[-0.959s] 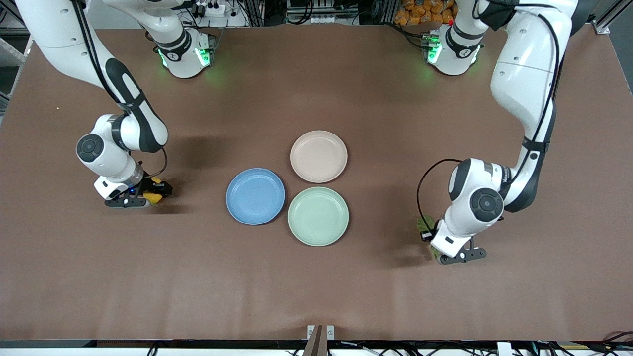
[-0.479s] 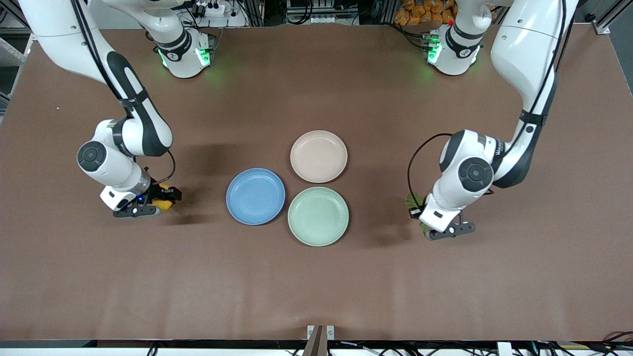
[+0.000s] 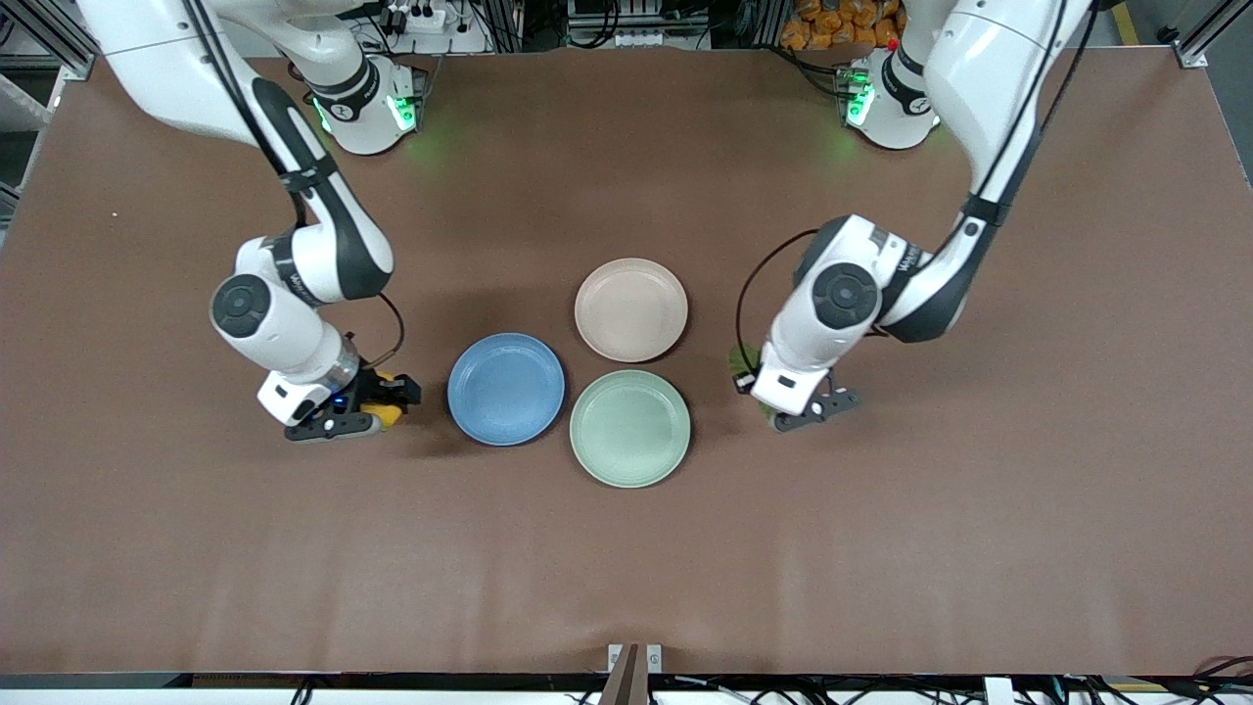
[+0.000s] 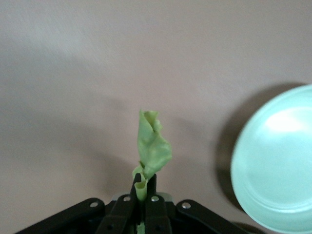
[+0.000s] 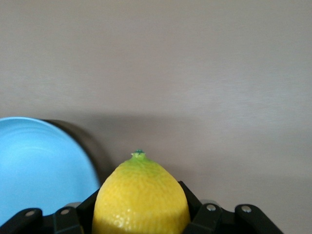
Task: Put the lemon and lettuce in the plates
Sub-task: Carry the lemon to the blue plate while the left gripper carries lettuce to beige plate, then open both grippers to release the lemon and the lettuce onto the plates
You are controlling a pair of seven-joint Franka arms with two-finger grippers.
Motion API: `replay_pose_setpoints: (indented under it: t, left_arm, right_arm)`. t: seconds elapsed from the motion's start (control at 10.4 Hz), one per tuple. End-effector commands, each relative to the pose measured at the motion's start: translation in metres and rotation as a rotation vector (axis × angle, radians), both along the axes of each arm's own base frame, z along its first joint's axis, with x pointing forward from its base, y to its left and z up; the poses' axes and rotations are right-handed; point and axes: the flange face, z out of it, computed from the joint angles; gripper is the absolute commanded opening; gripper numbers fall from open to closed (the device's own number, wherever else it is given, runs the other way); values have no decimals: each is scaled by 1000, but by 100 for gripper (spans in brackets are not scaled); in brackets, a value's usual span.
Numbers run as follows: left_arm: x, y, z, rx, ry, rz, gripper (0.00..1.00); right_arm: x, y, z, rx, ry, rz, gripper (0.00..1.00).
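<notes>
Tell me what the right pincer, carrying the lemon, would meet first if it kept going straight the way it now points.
Probably the blue plate. The right pincer, shut on the lemon, sits just off that plate's rim at the right arm's end. In the right wrist view, though, the plate lies off to one side, so it might pass over bare table.

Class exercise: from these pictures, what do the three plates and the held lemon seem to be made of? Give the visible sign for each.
The round blue plate, pale beige-pink plate and mint-green plate look like matte plastic or a similar composite: flat even colour, soft dull sheen. The oval yellow lemon, clamped in the right gripper, has finely pebbled skin and a green tip; real or imitation cannot be told.
</notes>
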Motion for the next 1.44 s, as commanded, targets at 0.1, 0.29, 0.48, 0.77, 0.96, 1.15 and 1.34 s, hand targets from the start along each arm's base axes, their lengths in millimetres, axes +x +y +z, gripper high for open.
replay_pose_setpoints:
  t: [0.1, 0.29, 0.48, 0.77, 0.96, 1.15, 1.34]
  left_arm:
    - [-61, -68, 6, 25, 14, 122, 0]
    - [-98, -101, -2, 41, 32, 153, 0]
    - [-125, -126, -4, 45, 37, 164, 0]
    - [-147, -147, -7, 47, 42, 137, 0]
    - [-148, -148, -11, 51, 44, 118, 86]
    - [-157, -156, -16, 57, 50, 141, 100]
    - [-151, -152, -12, 54, 42, 150, 100]
  right_arm:
    - [7, 68, -24, 27, 33, -97, 0]
    - [3, 88, -42, 3, 46, -127, 0]
    - [-5, 109, -57, -28, 50, -165, 0]
    - [-14, 130, -67, -31, 62, -195, 0]
    - [-19, 138, -69, -26, 69, -198, 0]
    - [-23, 143, -73, -42, 63, -200, 20]
    - [-24, 143, -75, -57, 57, -199, 67]
